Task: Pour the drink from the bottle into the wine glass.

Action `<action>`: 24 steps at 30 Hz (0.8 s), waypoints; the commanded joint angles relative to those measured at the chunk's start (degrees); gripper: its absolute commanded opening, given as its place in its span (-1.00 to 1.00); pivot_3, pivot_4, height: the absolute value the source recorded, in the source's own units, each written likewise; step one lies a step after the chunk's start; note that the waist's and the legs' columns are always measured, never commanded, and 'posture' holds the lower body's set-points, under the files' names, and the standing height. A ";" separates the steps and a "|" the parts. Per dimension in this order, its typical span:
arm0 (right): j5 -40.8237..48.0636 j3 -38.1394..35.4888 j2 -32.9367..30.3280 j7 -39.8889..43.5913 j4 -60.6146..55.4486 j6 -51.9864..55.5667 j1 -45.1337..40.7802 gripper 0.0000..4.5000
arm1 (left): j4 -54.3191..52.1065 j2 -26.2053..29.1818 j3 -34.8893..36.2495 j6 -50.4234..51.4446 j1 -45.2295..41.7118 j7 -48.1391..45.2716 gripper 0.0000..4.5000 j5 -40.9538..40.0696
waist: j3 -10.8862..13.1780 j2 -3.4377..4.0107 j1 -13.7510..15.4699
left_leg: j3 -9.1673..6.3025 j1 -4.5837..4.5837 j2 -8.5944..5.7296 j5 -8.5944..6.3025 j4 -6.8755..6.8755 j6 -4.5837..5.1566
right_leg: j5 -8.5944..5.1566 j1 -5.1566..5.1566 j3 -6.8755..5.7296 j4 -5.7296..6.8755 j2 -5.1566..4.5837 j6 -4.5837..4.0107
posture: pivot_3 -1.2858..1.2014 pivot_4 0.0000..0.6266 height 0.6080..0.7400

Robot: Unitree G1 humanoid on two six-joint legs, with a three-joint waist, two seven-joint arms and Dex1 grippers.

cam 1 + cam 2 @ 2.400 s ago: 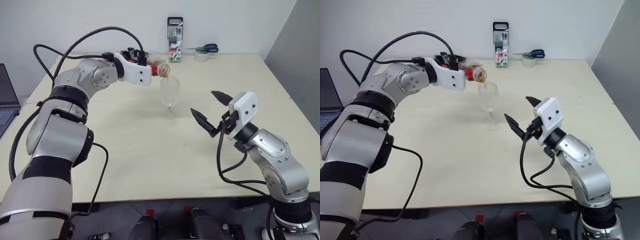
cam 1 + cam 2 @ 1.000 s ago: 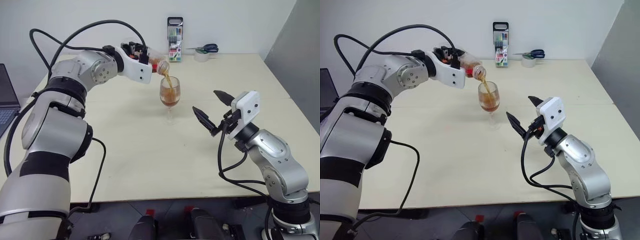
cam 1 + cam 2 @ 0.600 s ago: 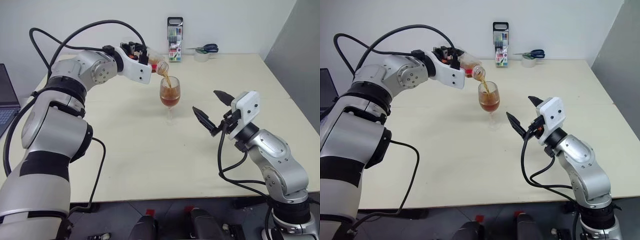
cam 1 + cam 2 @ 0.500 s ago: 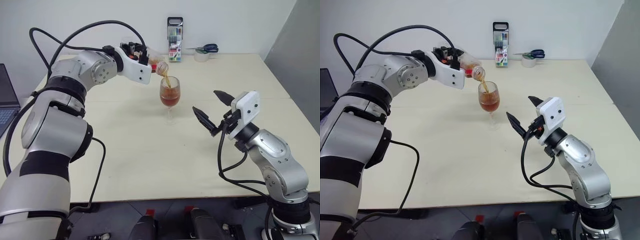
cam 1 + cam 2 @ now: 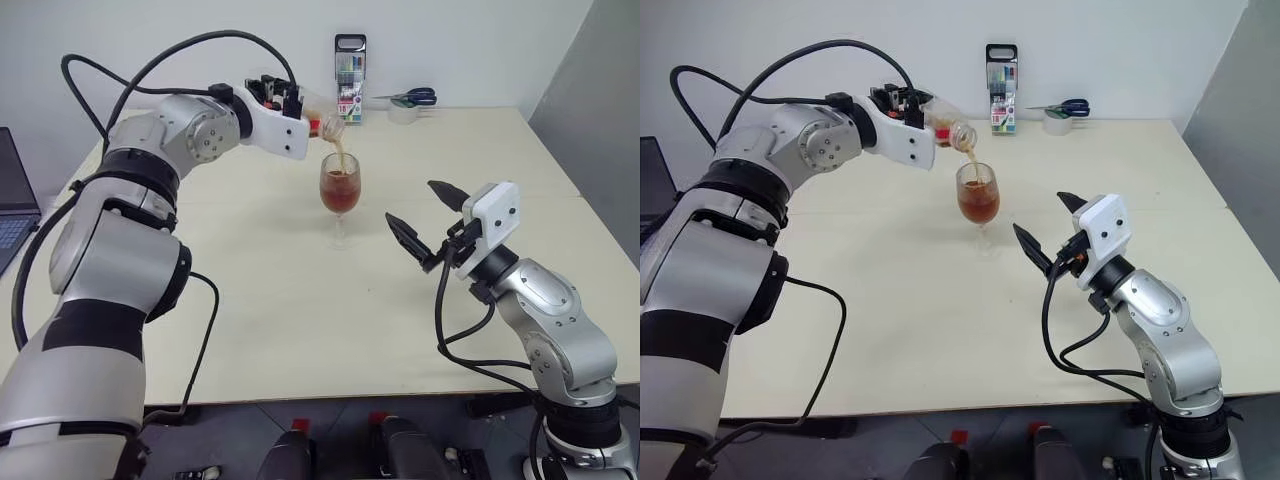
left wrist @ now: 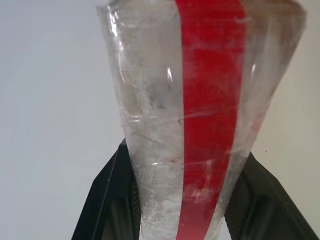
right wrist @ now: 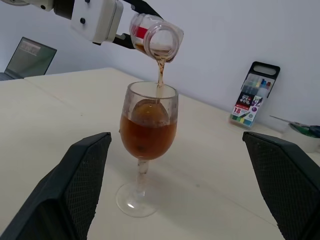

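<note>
laptop [image 5: 12, 200] cut off at frame edge, marker pack [image 5: 1001, 88] print unreadable

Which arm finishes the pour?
Left. Its tool already grips the clear plastic bottle tilted over the stemmed wine glass; the right tool hangs open, apart from the glass.

It looked like an office or lab workroom: a plain cream table [image 5: 300, 320] against a bare white wall, with a marker pack [image 5: 350, 80], scissors [image 5: 415, 97] on a tape roll [image 5: 404, 113] at the far edge, and a laptop [image 5: 15, 200] far left.
</note>
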 commanded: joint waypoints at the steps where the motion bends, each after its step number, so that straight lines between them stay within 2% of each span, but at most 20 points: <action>1: 0.34 -1.26 -0.09 0.05 -1.87 -0.96 0.16 1.00 | -0.89 0.59 2.87 0.31 0.13 -1.76 -0.25 -3.67 | 0.00 0.00 -0.01 | 0.00 0.00 0.00 0.00 0.00 0.00 | 0.00 0.00 0.01 0.00 0.00 0.00 | 0.03 -0.52 1.00; 5: 0.42 -1.21 -0.19 0.33 -1.87 -1.07 0.24 1.00 | -1.50 0.24 7.37 0.72 2.08 -6.68 -0.25 -9.69 | 0.00 0.00 0.00 | 0.00 0.01 0.00 0.00 0.01 0.00 | 0.00 0.00 0.00 0.02 0.00 0.00 | 0.03 -0.52 1.00; 10: 1.27 -1.06 -0.10 1.24 -1.66 -0.90 0.20 1.00 | -3.91 -1.41 16.84 3.09 5.52 -14.98 -0.25 -21.64 | 0.00 0.00 -0.01 | -0.02 -0.01 0.00 0.00 0.06 0.00 | 0.00 0.00 -0.01 0.03 -0.01 0.00 | 0.03 -0.52 1.00; 14: 2.13 -0.47 0.20 2.31 -1.47 -0.52 0.12 1.00 | -8.04 -3.31 26.47 10.77 9.35 -20.06 -0.25 -33.49 | 0.00 0.00 -0.09 | -0.03 -0.01 0.01 0.00 0.08 -0.01 | 0.00 0.00 -0.01 0.05 -0.01 -0.01 | 0.03 -0.52 1.00; 17: 3.26 -0.12 -1.01 4.50 -1.62 -0.08 -0.28 1.00 | -13.99 -4.42 33.34 19.79 14.33 -17.27 -0.25 -40.91 | -0.01 0.01 -0.25 | -0.06 0.02 0.02 0.00 0.09 -0.01 | 0.00 0.00 0.01 0.09 -0.01 -0.01 | 0.03 -0.52 1.00; 24: 7.42 -2.17 -6.36 12.18 -1.68 -0.50 0.32 1.00 | -34.04 -7.53 42.33 38.85 30.59 -7.07 -0.25 -49.58 | -0.04 0.00 -0.48 | -0.33 0.07 0.04 0.01 0.15 -0.01 | 0.01 0.00 0.06 0.18 -0.20 -0.01 | 0.03 -0.52 1.00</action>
